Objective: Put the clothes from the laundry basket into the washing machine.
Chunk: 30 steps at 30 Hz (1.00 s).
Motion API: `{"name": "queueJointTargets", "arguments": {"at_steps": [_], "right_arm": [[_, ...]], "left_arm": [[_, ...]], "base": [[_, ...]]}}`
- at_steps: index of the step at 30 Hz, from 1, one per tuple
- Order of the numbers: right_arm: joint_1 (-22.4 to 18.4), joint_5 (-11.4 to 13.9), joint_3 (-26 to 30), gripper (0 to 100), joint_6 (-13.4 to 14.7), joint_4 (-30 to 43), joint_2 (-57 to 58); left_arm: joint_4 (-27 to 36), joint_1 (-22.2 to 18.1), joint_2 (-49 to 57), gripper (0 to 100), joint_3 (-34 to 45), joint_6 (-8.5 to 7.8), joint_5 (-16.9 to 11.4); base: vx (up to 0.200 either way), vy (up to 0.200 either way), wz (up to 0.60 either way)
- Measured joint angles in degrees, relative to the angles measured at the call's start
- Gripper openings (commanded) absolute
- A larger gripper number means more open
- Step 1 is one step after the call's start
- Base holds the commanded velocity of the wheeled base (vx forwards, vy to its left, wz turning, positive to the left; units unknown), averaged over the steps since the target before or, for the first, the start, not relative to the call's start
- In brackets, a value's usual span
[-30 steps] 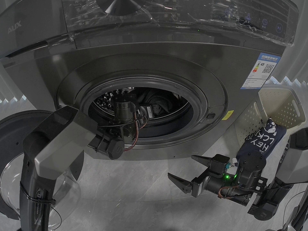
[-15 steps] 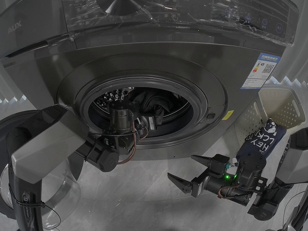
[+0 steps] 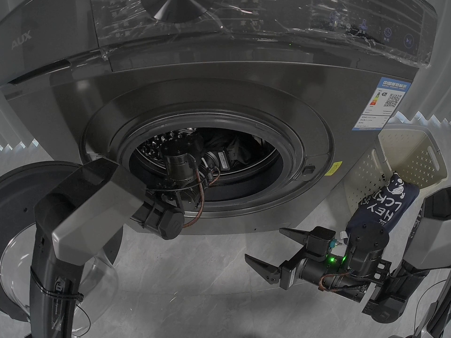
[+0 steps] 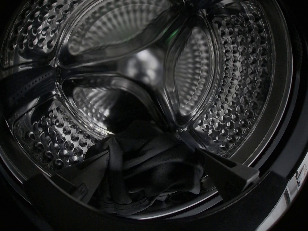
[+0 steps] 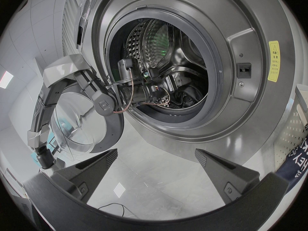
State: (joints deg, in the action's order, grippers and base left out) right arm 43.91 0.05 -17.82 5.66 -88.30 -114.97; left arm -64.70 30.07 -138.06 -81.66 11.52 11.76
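The washing machine (image 3: 329,95) stands with its round mouth open. My left gripper (image 4: 151,151) is inside the steel drum (image 4: 134,48), open, its fingers wide apart on either side of a heap of dark clothes (image 4: 150,174) on the drum floor. The left arm (image 3: 181,165) runs in through the mouth. My right gripper (image 3: 264,245) hangs open and empty above the floor in front of the machine. Behind it, a navy garment with white print (image 3: 385,207) hangs over the rim of the white laundry basket (image 3: 413,156).
The machine's glass door (image 3: 28,240) is swung open at the left, beside the left arm. Grey tiled floor (image 3: 211,268) lies free between the machine and the right gripper. The basket stands tight against the machine's right side.
The left arm dipped and drew back half a second ago, then rose and pushed back into the drum. The dark cloth shows less at the mouth. The right arm stayed still.
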Motion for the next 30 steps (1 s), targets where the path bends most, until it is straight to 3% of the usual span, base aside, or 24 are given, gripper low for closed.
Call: {"name": "queueJointTargets", "arguments": {"at_steps": [3,4,15,24,25,30], "right_arm": [[0.0,0.0,0.0,100,0.0,0.0,-0.1],[0.1,0.0,0.0,100,0.0,0.0,-0.1],[0.2,0.0,-0.1,100,0.1,0.0,-0.2],[0.3,0.0,-0.6,100,0.1,0.0,-0.2],[0.3,0.0,-0.6,100,0.1,0.0,-0.2],[0.3,0.0,-0.7,100,0.1,0.0,-0.2]], "left_arm": [[0.6,-0.1,-1.7,100,-1.0,0.0,0.0],[0.9,-0.2,-2.2,0,-1.5,-0.02,0.0],[4.1,-1.6,-6.8,0,-13.7,0.27,0.6],[-0.9,-2.1,-11.0,0,-21.9,0.6,3.8],[-1.0,-2.1,-11.3,100,-22.0,0.57,3.8],[-1.2,-2.3,-11.9,100,-21.5,0.52,3.8]], "base": [[0.0,0.0,0.0],[0.0,0.0,0.0],[0.0,0.0,0.0],[0.0,0.0,0.0],[0.0,0.0,0.0],[0.0,0.0,0.0]]}}
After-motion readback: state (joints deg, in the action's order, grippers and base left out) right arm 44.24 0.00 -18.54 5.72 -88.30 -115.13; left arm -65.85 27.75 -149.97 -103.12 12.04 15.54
